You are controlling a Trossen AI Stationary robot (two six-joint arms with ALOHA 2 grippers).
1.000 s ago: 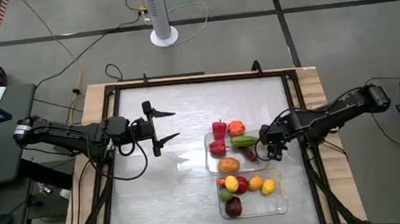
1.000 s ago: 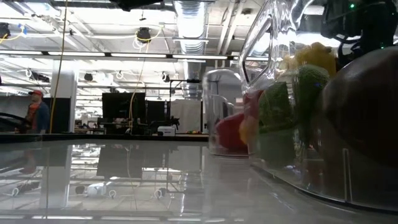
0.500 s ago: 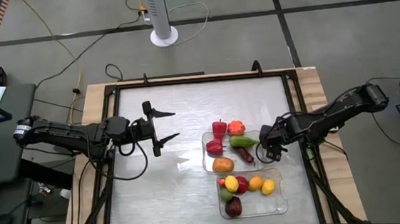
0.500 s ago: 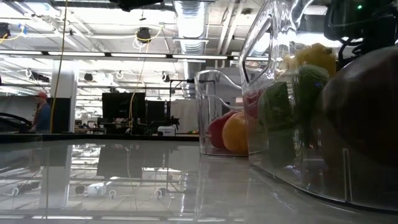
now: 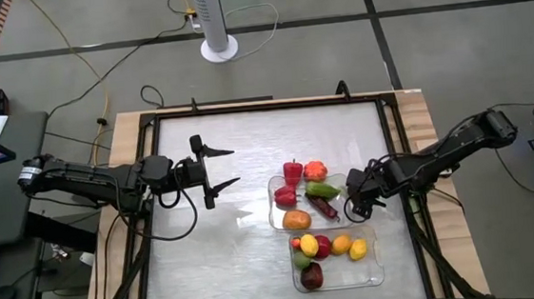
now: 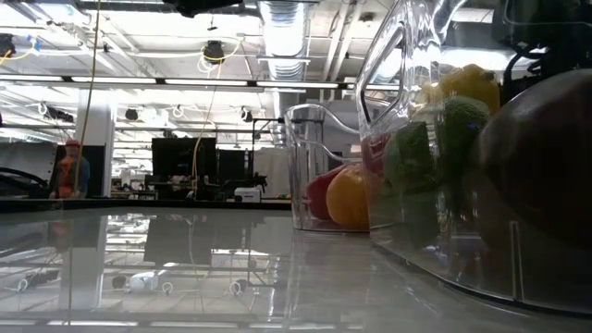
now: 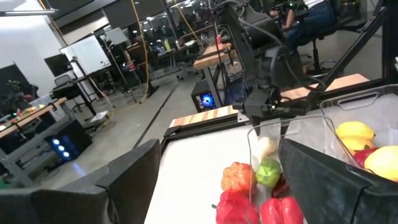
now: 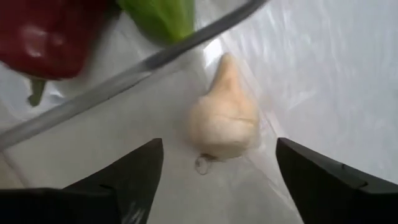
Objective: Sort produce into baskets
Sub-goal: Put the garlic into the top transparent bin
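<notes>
Two clear trays hold the produce. The far tray (image 5: 271,206) has a red pepper (image 5: 293,173), an orange tomato (image 5: 315,170), a green pepper (image 5: 324,190) and an orange fruit (image 5: 297,220). The near tray (image 5: 381,265) has yellow, red, green and dark maroon pieces. My right gripper (image 5: 353,198) is open at the far tray's right end. In the right wrist view its fingers stand on either side of a pale garlic-like bulb (image 8: 224,118), below the tray's rim (image 8: 186,50). My left gripper (image 5: 235,166) is open and empty, left of the trays. My right gripper reaches down at the right end of the far tray. I cannot tell whether its fingers (image 8: 134,171) touch the tray's wall or the pale bulb: the gripper hides this from above, and the wrist view shows a gap on both sides of the bulb.
The table's left half (image 5: 209,259) is bare. A dark frame (image 5: 390,130) edges the table. A white stand (image 5: 219,48) is on the floor beyond the far edge. A person (image 6: 72,171) shows far off in the low view.
My right gripper has gone a little toward the table's left edge. The far tray with its produce has slid along the table the same way, staying flat. The near tray has stayed where it was.
</notes>
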